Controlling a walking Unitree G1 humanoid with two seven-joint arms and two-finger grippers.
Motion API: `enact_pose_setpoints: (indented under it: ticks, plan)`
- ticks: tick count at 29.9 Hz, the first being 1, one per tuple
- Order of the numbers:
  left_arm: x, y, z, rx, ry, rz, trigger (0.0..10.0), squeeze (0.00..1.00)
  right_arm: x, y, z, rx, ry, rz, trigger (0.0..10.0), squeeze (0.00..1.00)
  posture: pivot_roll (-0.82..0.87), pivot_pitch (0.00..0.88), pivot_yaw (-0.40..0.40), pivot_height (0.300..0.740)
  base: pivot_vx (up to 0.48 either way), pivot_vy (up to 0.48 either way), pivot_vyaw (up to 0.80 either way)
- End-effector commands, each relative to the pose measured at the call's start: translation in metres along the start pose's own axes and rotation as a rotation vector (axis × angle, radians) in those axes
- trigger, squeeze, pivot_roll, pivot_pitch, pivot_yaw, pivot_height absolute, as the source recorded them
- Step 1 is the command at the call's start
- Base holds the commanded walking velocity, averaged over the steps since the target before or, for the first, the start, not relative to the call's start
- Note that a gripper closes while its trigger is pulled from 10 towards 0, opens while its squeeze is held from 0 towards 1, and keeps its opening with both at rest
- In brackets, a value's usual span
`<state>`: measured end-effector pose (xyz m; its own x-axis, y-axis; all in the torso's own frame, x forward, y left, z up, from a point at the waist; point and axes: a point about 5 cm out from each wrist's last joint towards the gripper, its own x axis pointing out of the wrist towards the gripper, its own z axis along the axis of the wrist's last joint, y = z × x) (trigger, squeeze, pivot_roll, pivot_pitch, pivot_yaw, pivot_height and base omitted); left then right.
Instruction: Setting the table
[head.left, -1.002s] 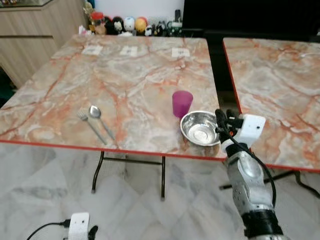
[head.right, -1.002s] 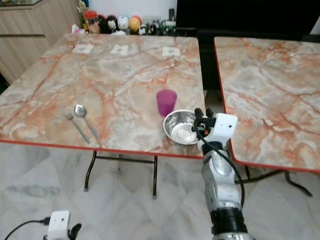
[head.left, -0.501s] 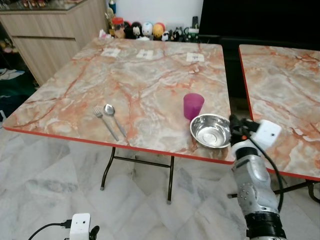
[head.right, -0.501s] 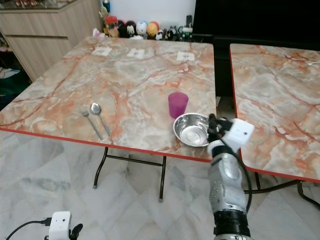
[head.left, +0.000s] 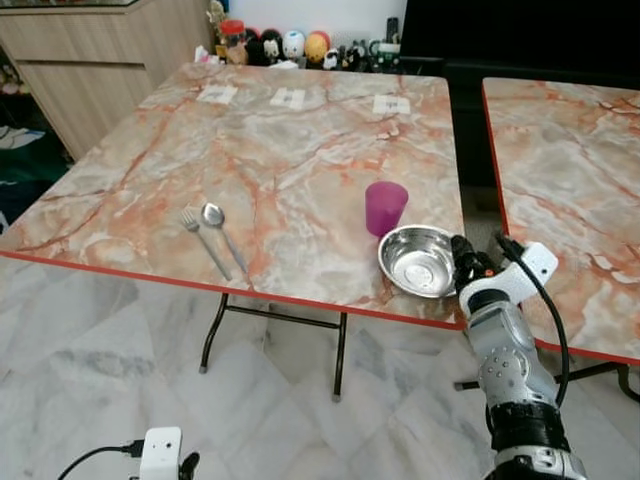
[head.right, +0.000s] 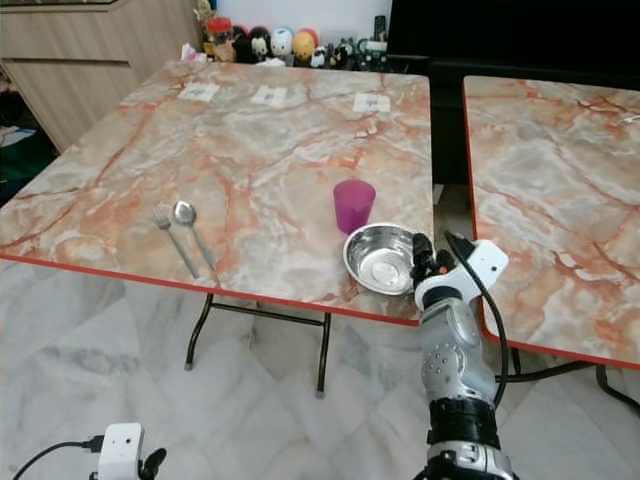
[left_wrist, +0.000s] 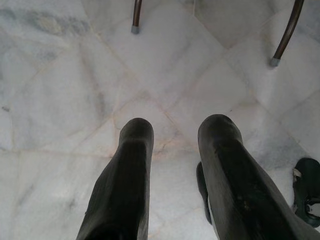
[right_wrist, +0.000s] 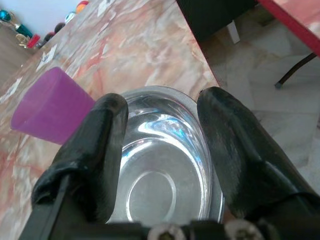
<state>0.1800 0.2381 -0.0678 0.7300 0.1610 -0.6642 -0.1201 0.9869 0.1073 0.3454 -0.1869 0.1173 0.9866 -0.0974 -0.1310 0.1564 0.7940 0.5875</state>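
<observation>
Compared with half a second ago, the right gripper (head.right: 424, 262) is seen turned a bit, its white wrist block now angled up and to the right, while the steel bowl (head.left: 420, 260) is found at about the same spot by the near edge of the worktop (head.left: 290, 150) — some of the shift in the picture is just the head camera moving.

Right now the bowl is bracketed by the right gripper's fingers (right_wrist: 97, 150), which are spread wide, one on each side of the near rim; from the wrist view it can't be told for sure whether the rim is actually touched. Just beyond the bowl a purple cup (head.left: 386, 207) is standing upright, close to it but apparently not touching. Well off to the left, a fork (head.left: 203, 245) and a spoon (head.left: 222, 232) are laid side by side near the front edge. The left gripper (left_wrist: 172, 150) is hanging idle over the marble floor, fingers parted and holding nothing.

The step in hand looks like the bowl being taken or placed — probably a grasp being lined up. For the next move, the fingers would need to be closed on the rim without the bowl being nudged off the edge or knocked into the cup.
</observation>
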Motion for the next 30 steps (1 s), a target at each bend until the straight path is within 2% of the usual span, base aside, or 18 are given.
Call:
enact_pose_setpoints:
  ticks: [1, 21, 30]
  plan:
    - [-0.002, 0.002, -0.007, 0.004, 0.031, 0.0, 10.0, 0.0, 0.002, -0.002, 0.002, 0.008, 0.008, -0.018, 10.0, 0.0, -0.05, 0.085, 0.024, 0.74, 0.0, 0.0, 0.0]
    - [-0.003, 0.005, -0.008, 0.032, 0.037, -0.007, 10.0, 0.0, -0.004, -0.012, -0.002, 0.029, 0.027, -0.053, 10.0, 0.0, -0.05, 0.095, 0.032, 0.74, 0.0, 0.0, 0.0]
    - [-0.003, 0.003, -0.009, 0.041, 0.037, -0.016, 10.0, 0.0, -0.005, -0.01, -0.018, 0.005, 0.128, -0.034, 10.0, 0.0, -0.04, 0.094, 0.031, 0.74, 0.0, 0.0, 0.0]
